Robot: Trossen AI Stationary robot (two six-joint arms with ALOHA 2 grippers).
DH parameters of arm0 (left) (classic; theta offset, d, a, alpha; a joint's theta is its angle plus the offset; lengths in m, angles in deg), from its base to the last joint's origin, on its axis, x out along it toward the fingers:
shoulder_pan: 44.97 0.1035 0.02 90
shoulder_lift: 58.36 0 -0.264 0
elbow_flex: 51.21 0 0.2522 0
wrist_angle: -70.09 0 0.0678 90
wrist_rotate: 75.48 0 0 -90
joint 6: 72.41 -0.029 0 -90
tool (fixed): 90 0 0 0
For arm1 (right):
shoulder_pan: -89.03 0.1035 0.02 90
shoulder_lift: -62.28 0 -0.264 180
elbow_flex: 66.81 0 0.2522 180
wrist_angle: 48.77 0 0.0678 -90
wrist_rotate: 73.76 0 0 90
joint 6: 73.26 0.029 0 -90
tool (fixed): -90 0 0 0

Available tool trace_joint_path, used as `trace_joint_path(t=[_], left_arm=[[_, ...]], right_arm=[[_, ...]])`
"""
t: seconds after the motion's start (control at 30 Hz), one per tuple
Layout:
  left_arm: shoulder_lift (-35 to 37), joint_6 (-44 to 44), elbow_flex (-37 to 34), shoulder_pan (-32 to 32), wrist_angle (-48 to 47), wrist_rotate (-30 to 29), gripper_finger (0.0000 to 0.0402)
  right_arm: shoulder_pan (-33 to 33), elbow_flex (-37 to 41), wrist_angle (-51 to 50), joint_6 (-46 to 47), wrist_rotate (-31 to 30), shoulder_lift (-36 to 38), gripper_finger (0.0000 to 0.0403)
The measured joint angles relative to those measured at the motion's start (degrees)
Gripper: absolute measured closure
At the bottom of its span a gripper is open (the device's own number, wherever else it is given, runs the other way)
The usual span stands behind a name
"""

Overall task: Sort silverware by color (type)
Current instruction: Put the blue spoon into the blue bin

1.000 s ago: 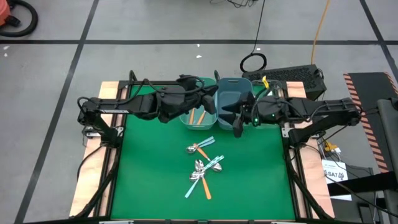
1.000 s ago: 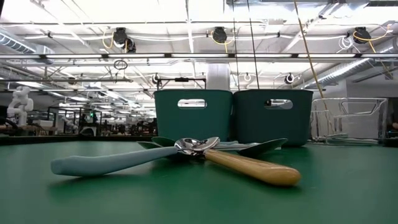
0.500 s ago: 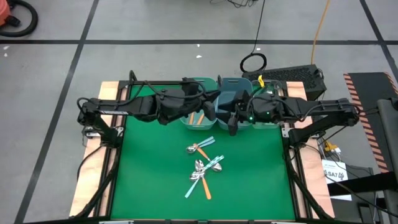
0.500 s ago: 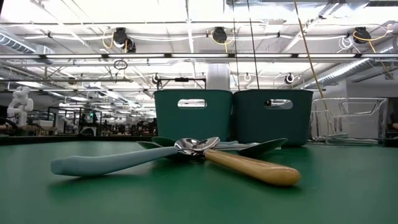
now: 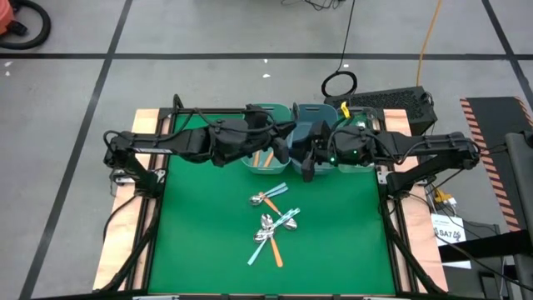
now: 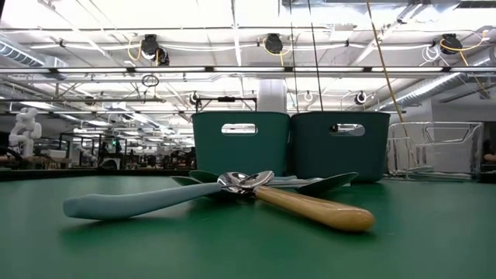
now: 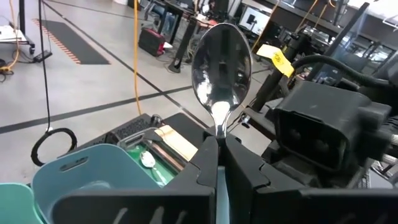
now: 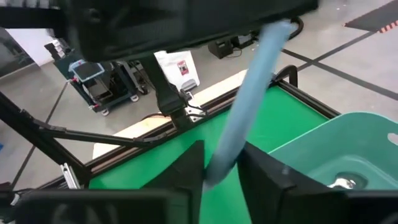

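My left gripper [image 5: 281, 152] is over the bins at the far edge, shut on a light-blue-handled spoon whose shiny bowl [image 7: 222, 62] sticks out past the fingers. My right gripper [image 8: 222, 169] is close beside it on its right, closing. Its fingers stand on either side of that spoon's handle end [image 8: 231, 149]; whether they touch it, I cannot tell. Several more spoons [image 5: 271, 218] lie crossed at mid-table, with orange and light-blue handles [image 6: 132, 203]. My left gripper pinches the spoon between its two fingers at the thin neck [image 7: 217, 138] just below the bowl. The spoon is lifted clear, its bowl pointing out beyond the fingertips. Its blue handle [image 7: 221, 186] runs back between the fingers and slants down toward my right gripper.
Three bins stand in a row at the far edge: a pale one holding orange spoons [image 5: 265, 157], a blue one [image 5: 310, 125], and a green one [image 8: 348, 149] with a spoon inside. From table height, two bins [image 6: 240, 143] stand behind the pile. Green mat [image 5: 208, 233] surrounds the pile.
My right gripper has moved toward the table's left, closing in on the left gripper and the spoon's handle. My left gripper has shifted slightly toward it, spoon in hold. The spoons on the mat have not moved.
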Motion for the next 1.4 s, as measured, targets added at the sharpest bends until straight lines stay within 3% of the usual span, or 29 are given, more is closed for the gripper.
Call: trace_joint_path(t=[0.17,0.33,0.47,0.73,0.93,1.4], left_arm=[[0.0,0.5,0.0,-0.1,0.1,0.1,0.0368],[0.1,3.5,0.0,0.4,-2.0,2.3,0.0340],[1.4,5.5,0.0,0.9,-8.8,4.6,0.0319],[3.8,5.9,-0.1,2.1,-21.7,7.1,0.0315],[4.0,3.9,0.0,3.4,-26.9,7.8,0.0314],[4.0,4.0,0.0,6.7,-33.4,7.7,0.0314]], right_arm=[[-0.1,0.0,-0.6,0.2,-0.7,0.0,0.0369],[0.0,0.1,-2.3,2.2,-3.0,0.4,0.0369],[-0.3,0.1,-5.0,5.3,-4.5,1.5,0.0369],[-4.2,0.0,-15.8,13.3,-4.0,5.0,0.0369],[-12.5,0.0,-23.6,14.5,5.0,6.1,0.0369],[-36.6,1.6,-32.0,-1.1,30.1,2.1,0.0369]])
